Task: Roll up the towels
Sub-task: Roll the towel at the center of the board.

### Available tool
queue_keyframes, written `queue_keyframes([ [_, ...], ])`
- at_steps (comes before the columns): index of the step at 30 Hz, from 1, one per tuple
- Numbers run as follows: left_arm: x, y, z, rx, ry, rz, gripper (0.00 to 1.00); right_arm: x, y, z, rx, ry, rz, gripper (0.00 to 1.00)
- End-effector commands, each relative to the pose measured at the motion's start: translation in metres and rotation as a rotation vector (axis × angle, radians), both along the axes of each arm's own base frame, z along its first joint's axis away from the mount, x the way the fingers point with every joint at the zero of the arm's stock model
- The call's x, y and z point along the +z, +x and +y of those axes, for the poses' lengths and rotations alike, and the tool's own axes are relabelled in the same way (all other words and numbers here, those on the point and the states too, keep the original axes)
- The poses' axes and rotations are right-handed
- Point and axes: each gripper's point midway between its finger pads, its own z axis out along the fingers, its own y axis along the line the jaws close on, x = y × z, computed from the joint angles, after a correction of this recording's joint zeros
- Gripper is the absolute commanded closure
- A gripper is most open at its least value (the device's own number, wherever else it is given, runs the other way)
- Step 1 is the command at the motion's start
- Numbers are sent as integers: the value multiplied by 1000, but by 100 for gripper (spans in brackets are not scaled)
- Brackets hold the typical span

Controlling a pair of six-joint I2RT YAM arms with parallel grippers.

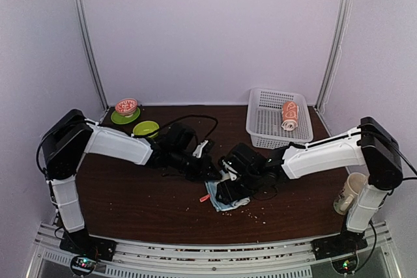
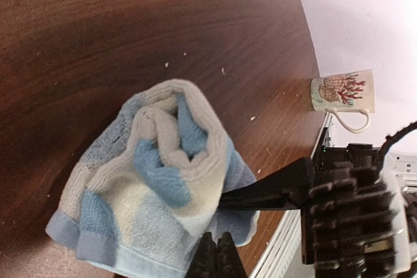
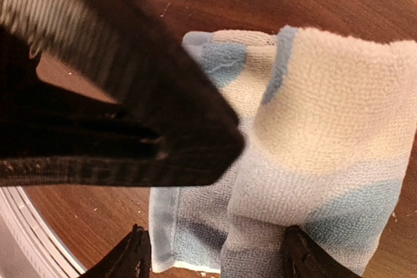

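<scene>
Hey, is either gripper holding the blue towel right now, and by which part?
Right gripper: no, jaws open astride the light-blue towel. Left gripper: jaws shut by its hem; hold unclear.

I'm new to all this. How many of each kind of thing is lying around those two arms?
Towels: 2, the blue towel and the rolled orange towel
Baskets: 1, the white basket
Mugs: 1, the mug
Green dishes: 2, the left green dish and the right green dish
Bowls: 1, the red-patterned bowl
Total: 7
</scene>
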Motion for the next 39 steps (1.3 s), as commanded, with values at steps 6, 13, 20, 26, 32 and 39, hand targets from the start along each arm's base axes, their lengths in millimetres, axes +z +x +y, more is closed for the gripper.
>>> queue_keyframes([
  [6,17,17,-35,-32,-114,5,100,1,-10,8,44,106,9,28],
  [13,-11,11,-41,-71,-100,82,100,2,-9,10,60,99,7,28],
  [20,-37,16,-27,-14,-46,108,100,28,-11,2,94,65,-20,24],
  [26,-51,22,-20,5,-10,112,100,54,-15,-17,66,86,-50,19],
  [32,-61,20,-17,9,13,125,100,49,2,-48,-119,151,-46,20],
  [39,-62,15,-4,22,40,112,100,26,23,-42,-252,358,85,23],
])
